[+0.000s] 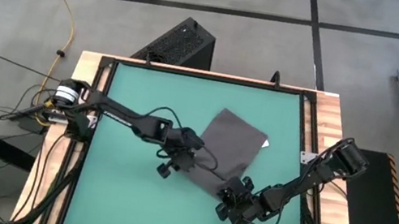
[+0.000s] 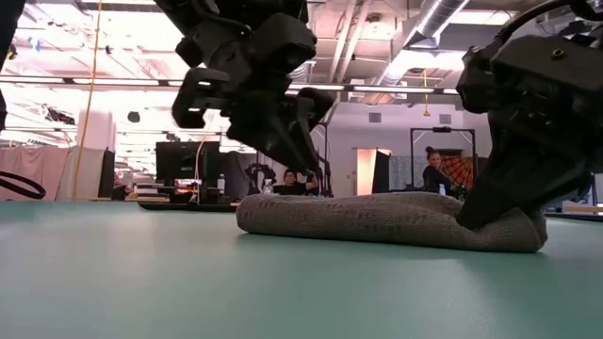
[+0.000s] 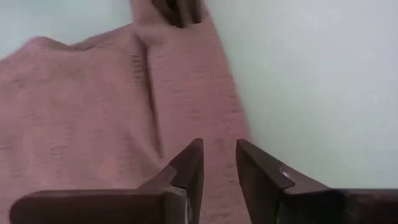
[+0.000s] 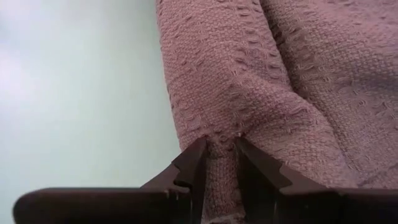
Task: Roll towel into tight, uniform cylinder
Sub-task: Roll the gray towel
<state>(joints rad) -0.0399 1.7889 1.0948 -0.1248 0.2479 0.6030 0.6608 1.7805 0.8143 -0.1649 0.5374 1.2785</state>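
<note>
Towel (image 1: 230, 146) lies on the green counter (image 1: 117, 205), right of centre, skewed diagonally; its near edge is turned over into a short, low roll, the rest flat behind. White tag (image 1: 265, 143) shows at the far right edge.

Right gripper (image 4: 219, 163) sits at the roll's near-right end, fingers (image 4: 193, 163) pinched on a fold of towel; the right wrist view shows fabric bunched between them. In the low view that end looks lumpier than the middle.

Left gripper (image 3: 219, 163) is at the roll's other end, by the towel's left edge. Fingers stand a narrow gap apart over the cloth; can't tell from the left wrist view whether any fabric is caught, prob. not.

Risks, as I judge them:
- Uneven grip: right end clamped, left end maybe free. If both arms roll now, one end turns and the other drags, giving a cone, not a cylinder.
- Towel lies skewed to the counter edges, so the roll may wander off the towel's long axis, layers stepping out at one end.
- The bunch at the right pinch could lock in as a bulge, leaving a loose core.
- Soft cloth on a smooth counter: the flat part may slide instead of feeding in.

Containers: none in view, nothing holding anything.
</note>
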